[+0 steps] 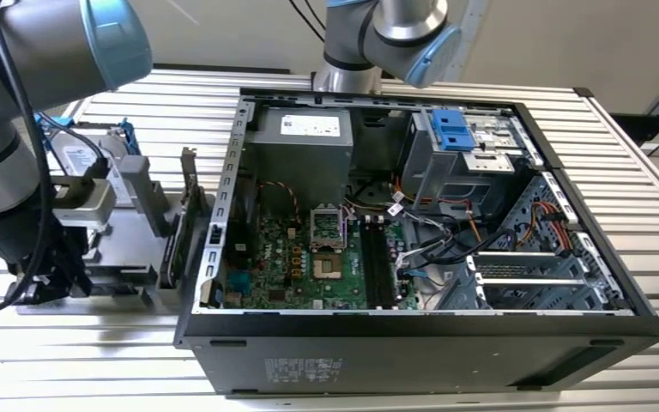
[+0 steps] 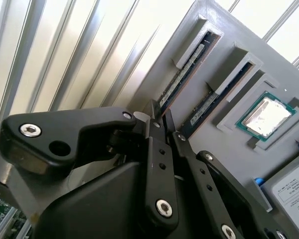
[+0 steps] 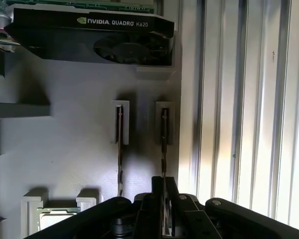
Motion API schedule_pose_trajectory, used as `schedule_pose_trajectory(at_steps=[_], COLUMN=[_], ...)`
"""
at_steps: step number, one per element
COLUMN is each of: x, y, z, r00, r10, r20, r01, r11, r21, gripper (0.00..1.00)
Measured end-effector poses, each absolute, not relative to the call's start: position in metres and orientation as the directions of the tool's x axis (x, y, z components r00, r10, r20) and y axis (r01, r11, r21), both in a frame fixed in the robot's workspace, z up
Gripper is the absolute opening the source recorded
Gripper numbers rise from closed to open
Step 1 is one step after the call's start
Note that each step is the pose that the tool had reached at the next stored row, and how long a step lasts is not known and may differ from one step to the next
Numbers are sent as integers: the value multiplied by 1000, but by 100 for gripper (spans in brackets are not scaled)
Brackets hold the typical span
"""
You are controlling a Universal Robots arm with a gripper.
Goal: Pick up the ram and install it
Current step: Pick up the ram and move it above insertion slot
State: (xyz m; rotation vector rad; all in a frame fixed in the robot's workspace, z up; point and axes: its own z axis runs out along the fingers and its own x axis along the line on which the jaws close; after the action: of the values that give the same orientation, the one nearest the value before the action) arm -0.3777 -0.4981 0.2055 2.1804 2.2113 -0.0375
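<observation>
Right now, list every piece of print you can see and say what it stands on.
Graphics card, shroud: a logo and one line of pale lettering giving brand and model, not quoted here.
Power supply, white label: too small to read.
Hard drive, white label: too small to read.
Computer case, sticker on its dark outer side: too small to read.

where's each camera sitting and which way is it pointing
Exterior view: off the arm, raised, looking down into the open computer case on the slatted table; arm links show at the exterior view's left and top.
First wrist view: on the arm, looking past the end effector at the grey holder.
Second wrist view: on the arm, same holder from another side.
Both wrist views share the end effector at the ram.
</observation>
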Motion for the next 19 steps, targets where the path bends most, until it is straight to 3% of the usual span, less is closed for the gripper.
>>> schedule_pose_trajectory(at_steps=[19], x=[-378], y=[-498], z=[232], r00=[-14], r10=[999], r20=[-42], r01=[1000], r11=[14], r21=[8], gripper=[0])
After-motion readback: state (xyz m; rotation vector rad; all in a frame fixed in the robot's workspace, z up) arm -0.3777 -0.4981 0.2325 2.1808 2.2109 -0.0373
